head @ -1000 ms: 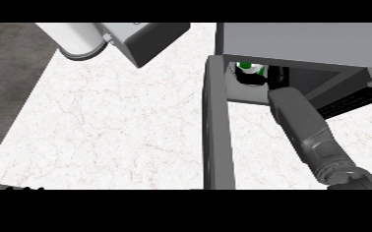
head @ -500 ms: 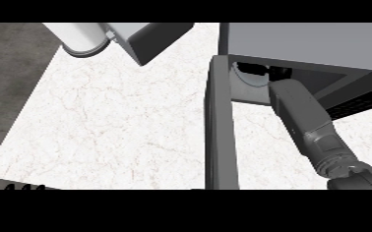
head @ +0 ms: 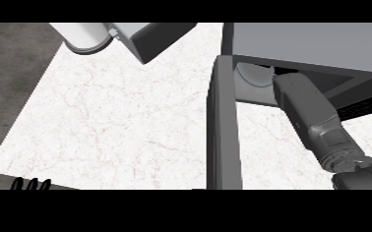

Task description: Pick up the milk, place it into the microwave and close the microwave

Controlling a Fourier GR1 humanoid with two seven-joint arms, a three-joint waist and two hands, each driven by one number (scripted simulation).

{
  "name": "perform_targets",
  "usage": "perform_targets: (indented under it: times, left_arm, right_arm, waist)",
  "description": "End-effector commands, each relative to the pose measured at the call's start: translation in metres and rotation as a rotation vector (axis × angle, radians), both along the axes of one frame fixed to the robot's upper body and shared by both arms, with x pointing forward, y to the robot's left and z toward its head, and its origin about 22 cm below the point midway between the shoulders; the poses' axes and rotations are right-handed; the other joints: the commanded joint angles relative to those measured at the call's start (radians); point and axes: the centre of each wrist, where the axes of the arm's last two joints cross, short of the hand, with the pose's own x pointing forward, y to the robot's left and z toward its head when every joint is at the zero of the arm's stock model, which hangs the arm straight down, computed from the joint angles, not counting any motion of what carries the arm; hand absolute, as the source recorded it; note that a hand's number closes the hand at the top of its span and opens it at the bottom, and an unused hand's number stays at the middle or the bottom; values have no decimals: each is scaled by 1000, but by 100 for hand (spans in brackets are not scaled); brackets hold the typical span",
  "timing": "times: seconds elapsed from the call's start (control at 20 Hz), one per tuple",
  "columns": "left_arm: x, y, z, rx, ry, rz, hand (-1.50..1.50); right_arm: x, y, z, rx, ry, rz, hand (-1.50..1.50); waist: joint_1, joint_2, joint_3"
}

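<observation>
Right forearm [head: 312,115] inside microwave [head: 291,42]

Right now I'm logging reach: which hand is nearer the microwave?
Right. The right forearm reaches into the microwave opening past its open door, hand hidden inside. The left hand rests at the lower-left edge, across the counter.

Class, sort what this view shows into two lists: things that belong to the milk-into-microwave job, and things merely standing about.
Job in hand:
- microwave, open
- microwave door, swung out
- right forearm, reaching into the cavity; its hand is hidden
- milk: not visible now

Standing about:
- white and grey appliance at the counter's back
- left hand, fingers up at the lower edge
- marble counter
</observation>
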Motion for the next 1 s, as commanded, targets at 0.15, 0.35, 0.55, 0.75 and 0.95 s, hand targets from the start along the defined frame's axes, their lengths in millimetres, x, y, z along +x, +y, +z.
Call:
perform_targets:
  times: [0.15,0.35,0.55,0.75,0.95]
  left_arm:
    - [4,1,1,11,-19,-17,-150]
    - [6,5,1,33,-19,-11,-150]
    - [11,2,-3,31,-7,-40,-150]
    - [16,5,-3,35,-21,-29,-150]
    - [16,4,-5,46,-28,-26,-150]
  right_arm:
    - [-35,-56,-47,-200,199,-368,-150]
    - [-49,-67,-64,-272,263,-474,-150]
    - [-22,-16,-37,-312,238,-136,-150]
    - [-18,10,-35,-292,235,-18,-150]
    - [-18,22,-36,-280,254,34,-150]
  waist:
    - [13,29,-14]
    - [39,27,-10]
    - [51,8,0]
    - [37,7,2]
    - [45,7,2]
